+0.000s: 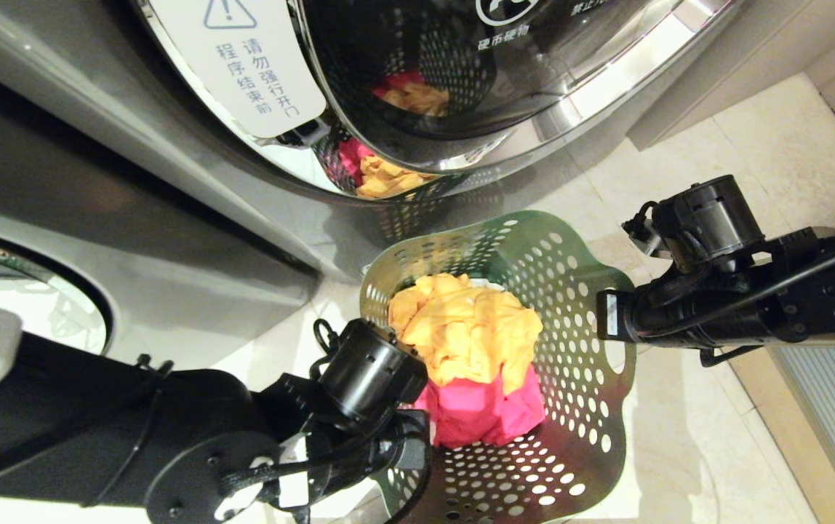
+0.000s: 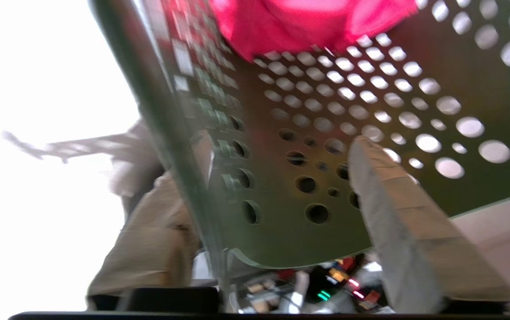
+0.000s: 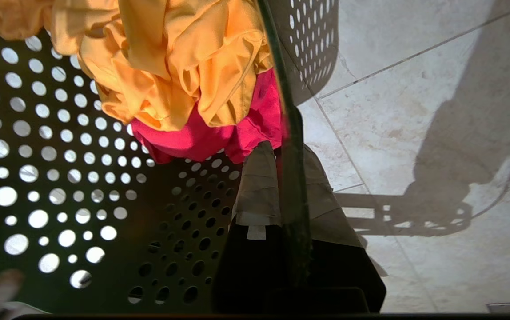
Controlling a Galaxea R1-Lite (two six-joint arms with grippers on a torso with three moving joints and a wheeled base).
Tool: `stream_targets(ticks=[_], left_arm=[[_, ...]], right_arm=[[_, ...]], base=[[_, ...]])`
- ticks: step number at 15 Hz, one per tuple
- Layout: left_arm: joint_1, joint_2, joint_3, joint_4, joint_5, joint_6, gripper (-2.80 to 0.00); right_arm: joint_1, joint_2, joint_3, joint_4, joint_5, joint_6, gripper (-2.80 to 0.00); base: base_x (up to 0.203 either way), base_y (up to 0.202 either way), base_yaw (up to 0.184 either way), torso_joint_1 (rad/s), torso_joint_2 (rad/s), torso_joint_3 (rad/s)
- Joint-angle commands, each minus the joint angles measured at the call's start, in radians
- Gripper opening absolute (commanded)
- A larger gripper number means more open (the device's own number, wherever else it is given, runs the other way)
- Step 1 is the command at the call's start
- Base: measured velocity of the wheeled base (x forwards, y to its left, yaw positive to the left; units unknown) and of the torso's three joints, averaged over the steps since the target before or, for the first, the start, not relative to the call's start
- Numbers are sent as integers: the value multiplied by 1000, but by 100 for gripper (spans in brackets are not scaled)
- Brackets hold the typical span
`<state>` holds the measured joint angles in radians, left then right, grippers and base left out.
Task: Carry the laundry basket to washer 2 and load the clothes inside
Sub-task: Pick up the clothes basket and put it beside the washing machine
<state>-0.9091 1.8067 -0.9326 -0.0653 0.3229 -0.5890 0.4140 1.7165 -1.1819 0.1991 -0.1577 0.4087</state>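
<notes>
The dark green laundry basket [image 1: 570,291] stands on the tiled floor right in front of a dark grey front-load washer [image 1: 170,189]; no numeral shows on it. Its chrome-ringed glass door [image 1: 461,73] mirrors the basket. The clothes lie inside the basket: a yellow-orange garment [image 1: 461,327] on top of a pink-red one [image 1: 483,411]. My right gripper [image 3: 284,153] is shut on the basket's right rim [image 3: 290,133]. My left gripper [image 2: 281,144] is open at the left rim [image 2: 179,146], one finger outside the wall and one inside, apart from it.
A second round washer door [image 1: 32,291] shows at the far left. Pale tiled floor [image 1: 716,189] runs to the right of the basket, up to a cabinet or wall edge [image 1: 817,407] at the far right. My arms cast shadows on the tiles [image 3: 459,146].
</notes>
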Motion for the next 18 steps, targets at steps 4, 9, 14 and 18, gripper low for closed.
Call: stream_targets(ticks=[4,9,14,18], left_arm=[[57,-143,82,50,76,38,0],[123,-245,175,51,109,98,0],[142,-325,254,53,111,103,0],[141,-307,272,54,110,108,0]], right_arm=[[2,46,15,-3,1,-59,-280],[1,80,-27,-11,0,-182,-280],[-14,136,-106,-64,-59,-307,-280],[-14,124,-110,-64,-62,-307,-280]], base=[[0,0,0,0,0,0],[0,0,0,0,0,0],[0,0,0,0,0,0],[0,0,0,0,0,0]])
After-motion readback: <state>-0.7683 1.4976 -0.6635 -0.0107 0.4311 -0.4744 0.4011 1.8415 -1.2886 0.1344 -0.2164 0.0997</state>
